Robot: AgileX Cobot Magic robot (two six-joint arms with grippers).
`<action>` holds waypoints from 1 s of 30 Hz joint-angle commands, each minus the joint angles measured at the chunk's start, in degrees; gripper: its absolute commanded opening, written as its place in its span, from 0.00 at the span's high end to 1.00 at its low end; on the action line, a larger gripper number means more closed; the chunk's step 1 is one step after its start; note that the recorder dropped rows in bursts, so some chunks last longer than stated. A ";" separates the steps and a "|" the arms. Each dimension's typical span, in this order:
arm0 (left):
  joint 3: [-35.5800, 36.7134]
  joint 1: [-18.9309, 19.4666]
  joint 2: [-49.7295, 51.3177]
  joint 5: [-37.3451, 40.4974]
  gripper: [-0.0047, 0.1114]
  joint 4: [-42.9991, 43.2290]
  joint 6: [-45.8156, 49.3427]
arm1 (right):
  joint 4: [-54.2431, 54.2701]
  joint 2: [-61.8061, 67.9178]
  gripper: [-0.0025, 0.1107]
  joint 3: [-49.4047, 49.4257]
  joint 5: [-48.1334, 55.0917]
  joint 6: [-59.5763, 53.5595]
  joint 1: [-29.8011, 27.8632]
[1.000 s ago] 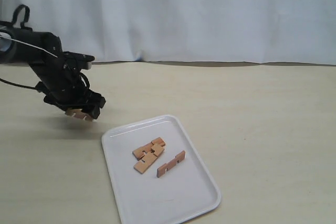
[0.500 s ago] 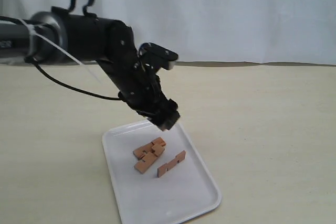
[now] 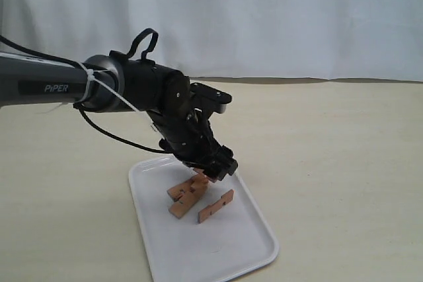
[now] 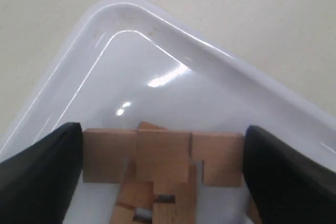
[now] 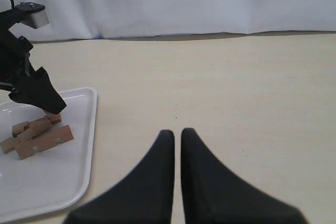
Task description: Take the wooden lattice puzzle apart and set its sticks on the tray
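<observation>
My left gripper [image 3: 213, 167] hangs low over the far part of the white tray [image 3: 158, 249], shut on a notched wooden stick [image 4: 110, 150] that spans the gap between its black fingers [image 4: 47, 166]. Right under it lies a small heap of sticks [image 3: 184, 196], and one more stick [image 3: 216, 206] lies apart beside the heap. No assembled lattice puzzle shows, only loose slats. In the right wrist view my right gripper [image 5: 177, 132] is shut on nothing above bare table, with the tray [image 5: 86, 129] and sticks [image 5: 37, 136] off to one side.
A white curtain [image 3: 264, 18] closes off the back of the pale tabletop [image 3: 330, 163]. The left arm [image 3: 99, 87] with its cable reaches in from the left edge of the exterior view. The right arm does not show there.
The left arm swung from the left side of the table to above the tray, carrying the stick, and has come down close to the heap. The sticks on the tray have not moved.
</observation>
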 commanded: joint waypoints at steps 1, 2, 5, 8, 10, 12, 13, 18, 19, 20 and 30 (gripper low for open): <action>-0.03 0.05 -0.48 1.46 0.33 0.07 -0.84 | -0.04 -0.27 0.94 0.05 -0.24 0.01 0.16; -0.27 0.05 -0.61 2.67 0.32 0.58 -0.84 | -0.04 -0.27 0.94 0.05 -0.24 0.01 0.16; -1.28 0.05 -1.94 6.58 0.32 1.51 -0.94 | -0.04 -0.27 0.94 0.05 -0.24 0.01 0.16; -1.31 0.05 -4.23 8.87 0.32 1.51 -0.93 | -0.04 -0.27 0.94 0.05 -0.24 0.01 0.16; -1.31 0.05 -5.00 9.30 0.31 1.51 -1.78 | -0.04 -0.27 0.94 0.05 -0.24 0.01 0.16; -1.31 0.05 -5.14 9.05 0.20 1.51 -2.20 | -0.04 -0.27 0.94 0.05 -0.24 0.01 0.16; -1.31 0.05 -5.14 8.89 0.13 1.59 -2.19 | -0.04 -0.27 0.94 0.05 -0.24 0.01 0.16; -1.31 0.16 -5.44 9.89 0.11 3.79 -2.89 | -0.04 -0.27 0.94 0.05 -0.24 0.01 0.16; -1.31 0.16 -6.15 10.59 0.12 6.15 -4.47 | -0.04 -0.27 0.94 0.05 -0.24 0.01 0.16; -1.31 0.16 -6.95 11.38 0.14 7.84 -6.26 | -0.04 -0.27 0.94 0.05 -0.24 0.01 0.16; 8.01 7.01 -19.60 23.30 0.96 13.76 -8.34 | -0.04 -0.27 0.94 0.05 -0.24 0.01 0.16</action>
